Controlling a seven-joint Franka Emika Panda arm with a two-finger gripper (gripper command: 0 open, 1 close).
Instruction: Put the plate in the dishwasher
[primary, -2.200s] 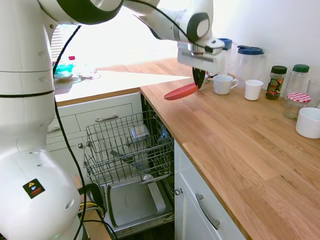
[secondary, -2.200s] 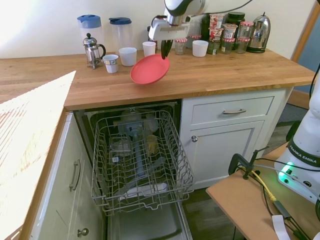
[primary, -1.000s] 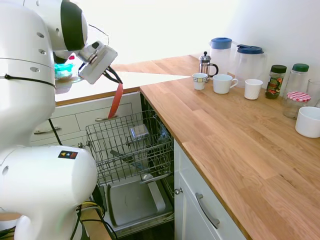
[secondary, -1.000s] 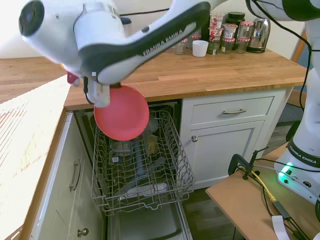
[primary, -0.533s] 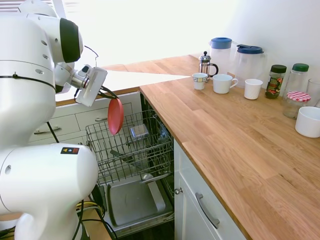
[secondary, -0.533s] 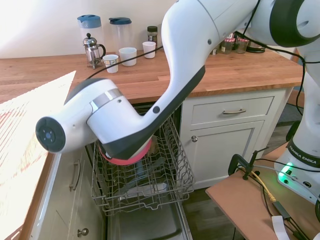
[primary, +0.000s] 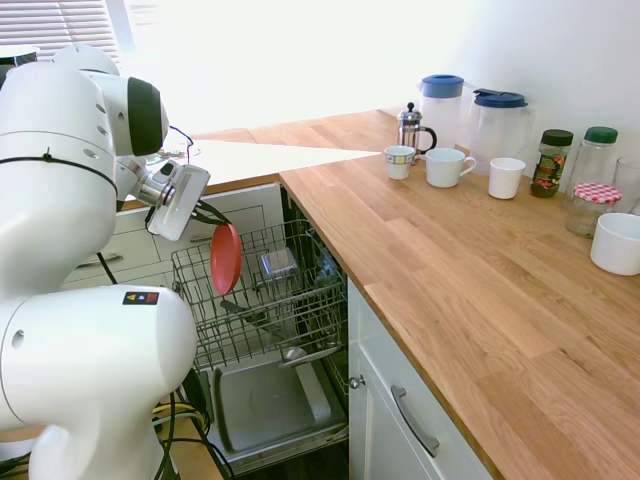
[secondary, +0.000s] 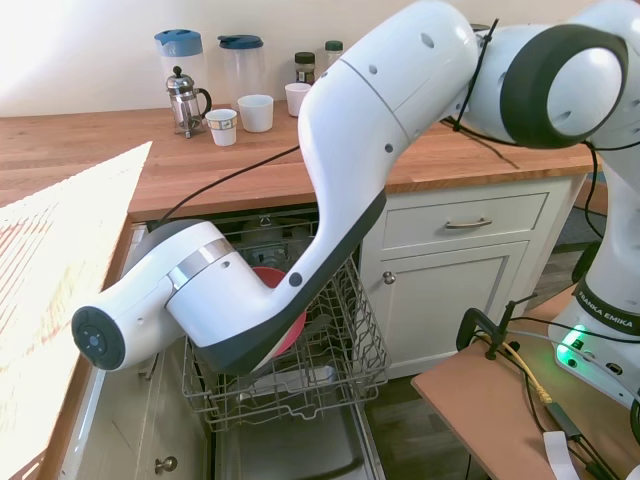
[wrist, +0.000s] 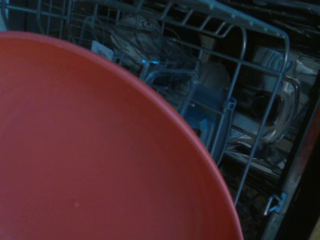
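On the left of the first outside view, the white arm is reaching down toward the open dishwasher (primary: 262, 300). The gripper (primary: 207, 214) is pinching the top edge of the plate (primary: 225, 258) and is closed on it. The plate is hanging on its edge, standing up tall, just over the left side of the grey wire rack (primary: 300, 262). I cannot tell if it is touching the wires yet.

The plate looks thin, light and stiff, like plastic. It looks smooth, so it may be slippery and could swing or slip from a pinch at the rim. Holding it by the rim looks like the best way, because the bottom edge is free to slide between the wires.

To the right, the wooden countertop (primary: 450, 270) is holding cups (primary: 448, 167), jugs (primary: 500, 125) and jars (primary: 551, 164), well apart from the plate.
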